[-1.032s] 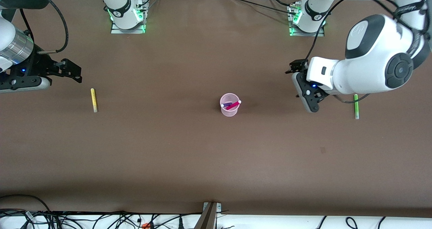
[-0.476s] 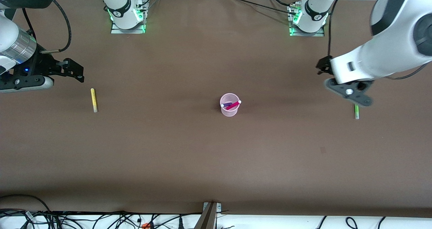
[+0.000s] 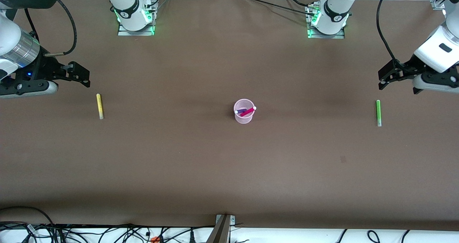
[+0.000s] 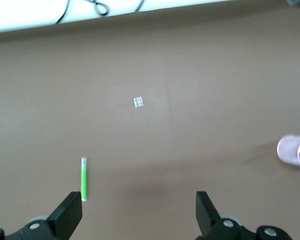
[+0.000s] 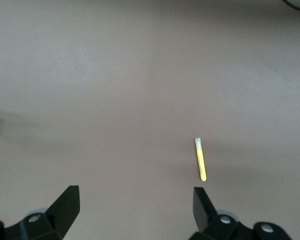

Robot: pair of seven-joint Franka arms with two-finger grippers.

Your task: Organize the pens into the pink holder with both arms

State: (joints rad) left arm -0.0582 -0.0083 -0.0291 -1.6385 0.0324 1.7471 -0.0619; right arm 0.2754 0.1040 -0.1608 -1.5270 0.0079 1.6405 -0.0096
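Note:
The pink holder (image 3: 244,111) stands mid-table with the magenta pen (image 3: 248,111) and the dark purple pen (image 3: 240,111) leaning inside it. The green pen (image 3: 378,112) lies flat toward the left arm's end; the yellow pen (image 3: 99,106) lies flat toward the right arm's end. My left gripper (image 3: 384,77) is open and empty, up in the air over bare table close to the green pen (image 4: 83,179). My right gripper (image 3: 81,76) is open and empty over bare table close to the yellow pen (image 5: 201,159). The holder's edge shows in the left wrist view (image 4: 292,151).
The two arm bases (image 3: 134,12) (image 3: 328,15) stand along the table edge farthest from the front camera. Cables (image 3: 107,232) and a bracket (image 3: 222,228) lie along the nearest edge. A small pale mark (image 3: 343,159) is on the brown table.
My left arm has swung away from the holder toward its own end of the table, and its gripper now hangs beside the green pen. The right gripper has barely moved.

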